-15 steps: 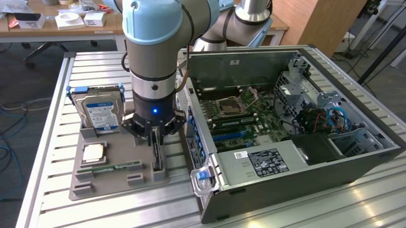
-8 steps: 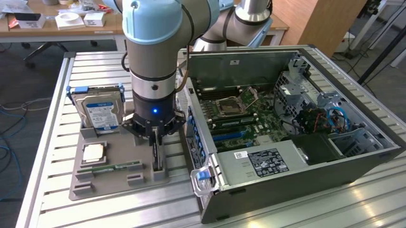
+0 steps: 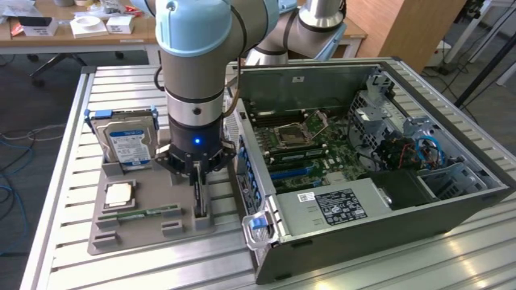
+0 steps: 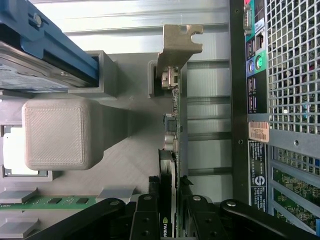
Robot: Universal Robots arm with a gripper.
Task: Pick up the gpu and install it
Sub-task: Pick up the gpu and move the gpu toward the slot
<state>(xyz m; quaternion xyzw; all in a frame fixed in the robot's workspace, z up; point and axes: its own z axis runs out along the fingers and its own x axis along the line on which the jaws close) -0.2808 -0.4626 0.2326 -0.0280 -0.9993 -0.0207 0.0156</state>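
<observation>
My gripper (image 4: 169,184) sits over the gpu (image 4: 172,125), fingers (image 4: 146,219) closed against both its faces. The gpu stands on edge in the tray (image 3: 145,232), beside the case (image 3: 379,241).

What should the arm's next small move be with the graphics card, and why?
Probably a short, straight lift, once the grip is sure. The gripper straddles the graphics card, which stands on edge in a slot of the grey holder, close beside the computer case; tilting could jam it.
</observation>
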